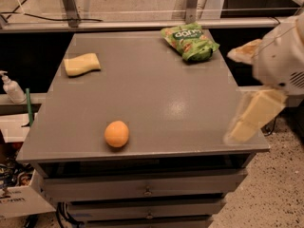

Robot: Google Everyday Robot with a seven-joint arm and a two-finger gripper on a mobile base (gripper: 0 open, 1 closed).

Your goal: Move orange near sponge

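The small round orange fruit sits on the flat grey cabinet top, close to the front edge and a little left of centre. Nothing touches it. Your target, the pale yellow wavy-edged sponge block, lies flat near the left edge toward the back, well apart from the orange. The stretch of grey surface between the two is bare, so you have no obstacle on that line.

The only other thing on the top is the green crinkly snack bag, at the back right, well away from both the orange and the sponge and off the path between them.

The white arm's two-finger gripper hangs at the right side of the cabinet, over its right edge and well apart from the orange. Its pale yellow fingers stand spread, one pointing left toward the bag's side and the other angled down past the front right corner. The claw is released and holds nothing.

Below the top you can see the grey drawer fronts with small handles. To the left, off the cabinet, a white pump bottle stands on a lower ledge. Behind the cabinet runs a metal rail with upright posts, and speckled floor shows at the lower right.
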